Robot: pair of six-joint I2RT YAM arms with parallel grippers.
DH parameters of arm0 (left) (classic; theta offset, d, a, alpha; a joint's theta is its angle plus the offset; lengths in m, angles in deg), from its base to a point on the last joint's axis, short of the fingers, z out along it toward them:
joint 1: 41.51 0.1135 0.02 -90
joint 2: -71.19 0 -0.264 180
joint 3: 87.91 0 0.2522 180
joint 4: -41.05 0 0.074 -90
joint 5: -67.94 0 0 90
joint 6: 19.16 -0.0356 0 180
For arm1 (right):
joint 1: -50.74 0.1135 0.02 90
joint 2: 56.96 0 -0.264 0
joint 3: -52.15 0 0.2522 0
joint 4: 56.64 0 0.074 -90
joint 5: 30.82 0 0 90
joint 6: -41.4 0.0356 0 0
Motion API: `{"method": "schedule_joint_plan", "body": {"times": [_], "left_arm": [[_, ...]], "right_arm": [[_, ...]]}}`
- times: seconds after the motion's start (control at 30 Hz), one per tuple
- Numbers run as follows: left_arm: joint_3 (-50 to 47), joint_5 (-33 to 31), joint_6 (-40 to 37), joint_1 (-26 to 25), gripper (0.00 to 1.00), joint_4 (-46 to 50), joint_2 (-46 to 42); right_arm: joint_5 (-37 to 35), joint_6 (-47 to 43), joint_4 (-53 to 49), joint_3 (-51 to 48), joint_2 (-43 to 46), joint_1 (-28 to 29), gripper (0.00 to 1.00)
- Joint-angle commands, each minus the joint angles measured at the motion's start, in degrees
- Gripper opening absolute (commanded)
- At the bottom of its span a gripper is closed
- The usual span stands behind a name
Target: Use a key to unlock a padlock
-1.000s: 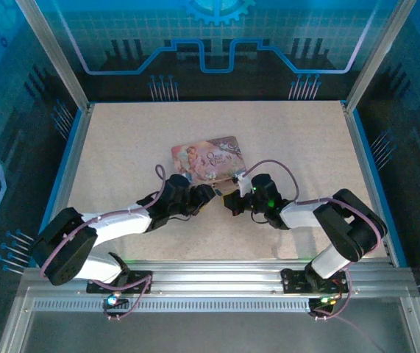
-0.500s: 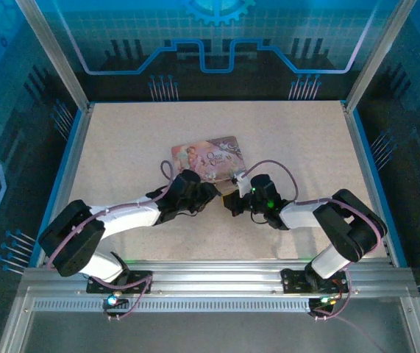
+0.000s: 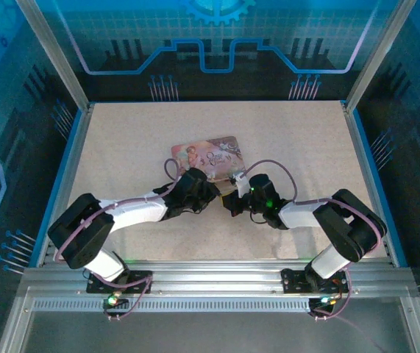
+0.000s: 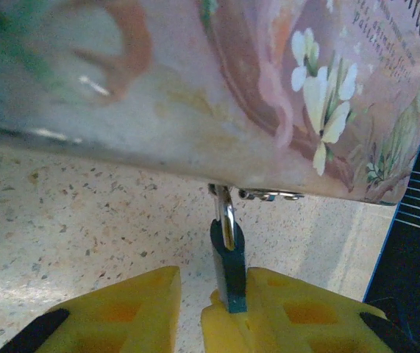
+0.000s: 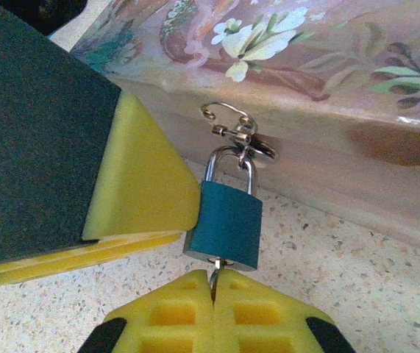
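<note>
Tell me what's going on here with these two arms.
Two arms are working on a small teal padlock hanging from the clasp of a pink flowered tin box. The right gripper has its jaws shut on the key, which sits in the padlock's underside. The left gripper is at the padlock's side, jaws slightly apart. The shackle is closed through the clasp.

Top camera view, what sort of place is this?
Most likely a robot lab test cell: a speckled table boxed in by aluminium posts and blue printed panels, with a left arm and a right arm bolted to a rail at its near edge.
</note>
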Motion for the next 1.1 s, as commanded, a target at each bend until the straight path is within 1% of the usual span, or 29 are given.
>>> {"method": "schedule_joint_plan", "body": {"times": [0.0,0.2,0.47,0.63,0.83,1.07], "left_arm": [[1.9,-1.3,1.1,-0.5,0.30,0.8,1.7],[2.9,-0.7,0.8,-0.5,0.29,0.2,3.2],[2.9,-0.4,0.7,-0.5,0.10,-0.1,4.6],[2.6,-0.2,0.5,-0.5,0.01,-0.1,4.5],[2.1,0.3,0.6,-0.5,0.00,-0.5,4.1],[0.5,0.6,0.9,-0.5,0.00,-1.1,3.4]], "right_arm": [[-0.7,-0.6,-2.4,1.0,-1.0,0.9,0.02],[-0.6,-0.7,-2.5,1.2,-1.0,1.0,0.02],[1.4,0.4,-1.5,1.4,-0.5,0.4,0.03],[4.8,2.4,1.0,0.6,-0.8,-1.1,0.03],[9.8,4.6,3.3,0.5,-1.8,-3.2,0.03],[16.5,8.3,6.2,1.7,-5.3,-6.6,0.03]]}}
